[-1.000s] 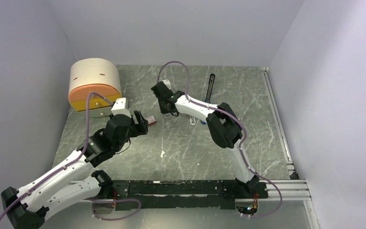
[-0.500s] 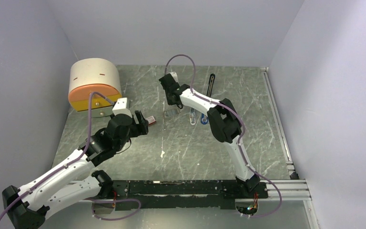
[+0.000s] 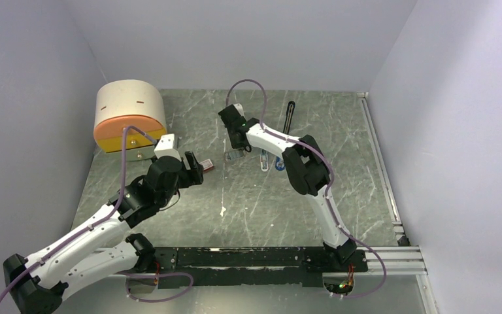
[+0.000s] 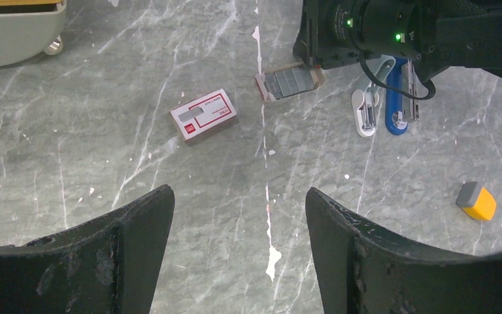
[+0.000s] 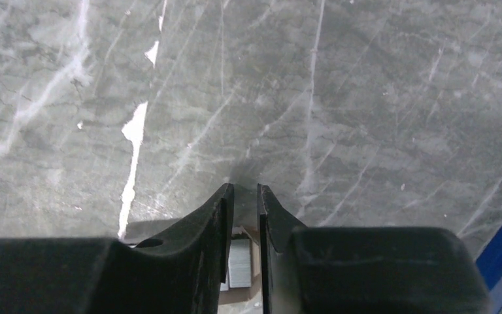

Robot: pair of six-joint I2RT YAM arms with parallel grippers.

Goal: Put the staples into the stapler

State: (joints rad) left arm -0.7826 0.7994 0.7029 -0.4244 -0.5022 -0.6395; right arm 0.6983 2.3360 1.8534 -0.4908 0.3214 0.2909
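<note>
**Right fingers drawn almost together over the staples, left fingers spread wide**

In the top view the staples (image 3: 235, 156) lie flat on the grey marble table (image 3: 255, 209), a little beyond its middle. They are a small ribbed grey block sitting in a brown cardboard tray (image 4: 263, 87). The right gripper (image 3: 237, 144) points down just at their 12 o'clock edge, with its tips close over that end.

In the right wrist view the two black fingers (image 5: 217, 216) are pressed almost together. Only a thin slit is left between them, with bare table showing through it at the tips. The staples (image 5: 240, 261) appear lower in that slit, at 6 o'clock of the tips and nearer the finger roots. I cannot tell whether the fingers touch them.

The stapler (image 3: 279, 161) lies at 3 o'clock of the staples, partly hidden under the right arm, and its black top arm runs off toward 12 o'clock. In the left wrist view a pale piece (image 4: 365, 112) lies just beside the blue body at its 9 o'clock. An orange block (image 4: 476, 201) sits well apart at 4 o'clock.

The red-and-white box (image 3: 207, 165) lies at 8 o'clock of the staples. The left gripper (image 3: 195, 172) is near it, at its 8 o'clock side, with its fingers (image 4: 137, 242) spread wide and holding nothing. In its wrist view the staples (image 4: 289, 82) lie at 1 o'clock, beyond the box.

A round cream and orange container (image 3: 129, 114) stands at 10 o'clock on the table.
</note>
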